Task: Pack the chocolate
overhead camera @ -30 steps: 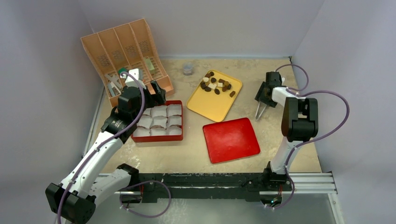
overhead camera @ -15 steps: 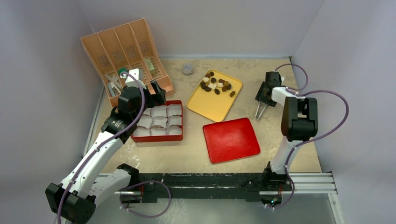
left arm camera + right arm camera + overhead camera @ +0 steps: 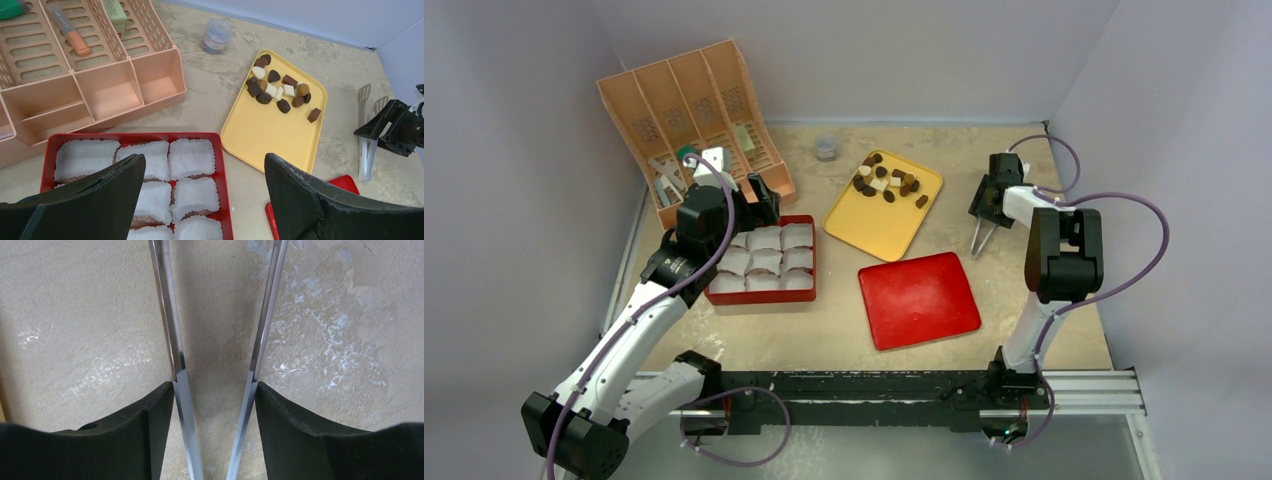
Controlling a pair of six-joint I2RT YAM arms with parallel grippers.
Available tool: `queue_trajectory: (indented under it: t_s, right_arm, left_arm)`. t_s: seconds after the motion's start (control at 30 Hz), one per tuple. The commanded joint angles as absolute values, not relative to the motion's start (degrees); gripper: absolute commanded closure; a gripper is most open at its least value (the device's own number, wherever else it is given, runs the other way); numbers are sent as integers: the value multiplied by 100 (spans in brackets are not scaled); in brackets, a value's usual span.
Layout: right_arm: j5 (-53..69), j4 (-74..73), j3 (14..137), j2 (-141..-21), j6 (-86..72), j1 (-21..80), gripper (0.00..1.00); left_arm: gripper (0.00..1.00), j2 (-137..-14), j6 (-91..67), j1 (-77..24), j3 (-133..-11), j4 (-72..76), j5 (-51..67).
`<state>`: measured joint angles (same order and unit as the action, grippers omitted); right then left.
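Observation:
The chocolate (image 3: 886,180) lies as several dark brown, tan and white pieces at the far end of a yellow tray (image 3: 874,228); it also shows in the left wrist view (image 3: 280,92). A red box (image 3: 764,297) holds white paper cups (image 3: 192,157), all empty. My left gripper (image 3: 749,200) is open and empty above the box's back edge (image 3: 204,159). My right gripper (image 3: 986,205) is shut on metal tongs (image 3: 978,238), which lie flat on the table right of the tray. In the right wrist view each tong arm (image 3: 167,315) rests against the inside of a finger (image 3: 214,385).
A red lid (image 3: 919,300) lies flat near the tray's front. A peach divided organizer (image 3: 689,110) with tools and a green block (image 3: 115,15) leans at the back left. A small clear jar (image 3: 826,148) stands by the back wall.
The right gripper has closed very slightly on the tongs. The left arm has not moved.

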<state>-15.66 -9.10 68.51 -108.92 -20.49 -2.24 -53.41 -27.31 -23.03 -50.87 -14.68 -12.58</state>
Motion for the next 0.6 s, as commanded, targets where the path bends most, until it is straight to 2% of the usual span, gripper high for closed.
queue_trajectory:
  t_s: [0.0,0.27,0.57]
  right_arm:
    - [-1653,-787,6912,-10851,-2013,-186,38]
    - [-1421,-982,6873,-10870,-2089,-193,38]
    - [-1555,-988,6880,-10854,-2068,-193,43]
  left_arm:
    - [12,-5238,-2611,-2329,-5193,-1283,-1182]
    - [12,-5228,-2597,-2328,-5194,-1292,-1182]
    - [12,-5221,-2562,-2329,-5198,-1301,-1173]
